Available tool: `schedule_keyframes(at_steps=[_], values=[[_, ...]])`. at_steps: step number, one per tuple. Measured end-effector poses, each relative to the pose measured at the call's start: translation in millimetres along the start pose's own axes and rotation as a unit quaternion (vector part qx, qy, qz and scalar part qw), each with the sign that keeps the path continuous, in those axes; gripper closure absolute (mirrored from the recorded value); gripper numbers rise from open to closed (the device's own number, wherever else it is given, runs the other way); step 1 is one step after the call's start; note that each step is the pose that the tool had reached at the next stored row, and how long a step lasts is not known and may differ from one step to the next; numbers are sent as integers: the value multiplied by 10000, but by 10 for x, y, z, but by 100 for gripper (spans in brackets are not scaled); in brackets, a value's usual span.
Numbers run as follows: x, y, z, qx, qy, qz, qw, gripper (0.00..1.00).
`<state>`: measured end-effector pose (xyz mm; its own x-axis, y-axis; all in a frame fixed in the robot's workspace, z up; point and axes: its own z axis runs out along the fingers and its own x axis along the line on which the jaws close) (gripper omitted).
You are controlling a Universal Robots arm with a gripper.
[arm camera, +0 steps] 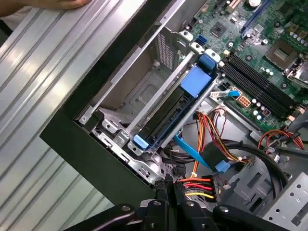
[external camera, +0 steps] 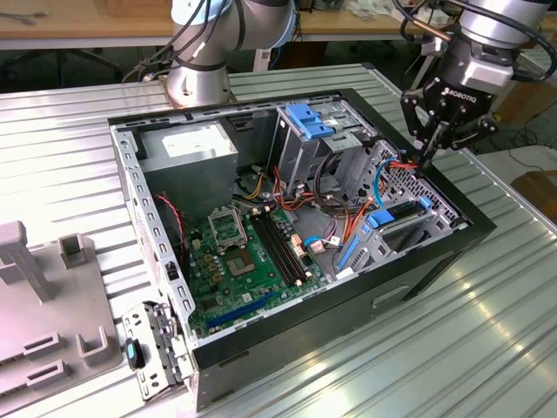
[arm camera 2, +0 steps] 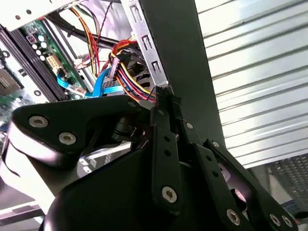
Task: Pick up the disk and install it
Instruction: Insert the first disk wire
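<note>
One open computer case [external camera: 452,228] sits on my table [external camera: 487,348] in the exterior view, my pincer [external camera: 428,155] at its rim. In the second wrist view its fingers [arm camera 2: 163,139] look pressed together beside cables [arm camera 2: 132,79]. In the first wrist view the disk [arm camera: 166,118] sits slotted in its bay.

Exterior view looks down over the whole computer case [external camera: 296,218] from afar; both wrist views hug its cable-filled corner.
</note>
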<state>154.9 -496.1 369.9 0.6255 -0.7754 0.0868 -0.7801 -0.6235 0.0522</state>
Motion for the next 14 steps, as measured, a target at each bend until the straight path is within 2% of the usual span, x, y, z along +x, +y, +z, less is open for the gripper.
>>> schedule_keyframes(at_steps=[3, 7, 10, 13, 14], values=[[0, 0, 4, -27, -15, 298, 9996, 84], [-1, 0, 8, -59, -34, 665, 9978, 84], [-1, -1, 11, -82, -48, 929, 9956, 84], [-2, -1, 19, -114, -68, 1296, 9915, 84], [-7, 5, 24, -119, -72, 1364, 9906, 84]])
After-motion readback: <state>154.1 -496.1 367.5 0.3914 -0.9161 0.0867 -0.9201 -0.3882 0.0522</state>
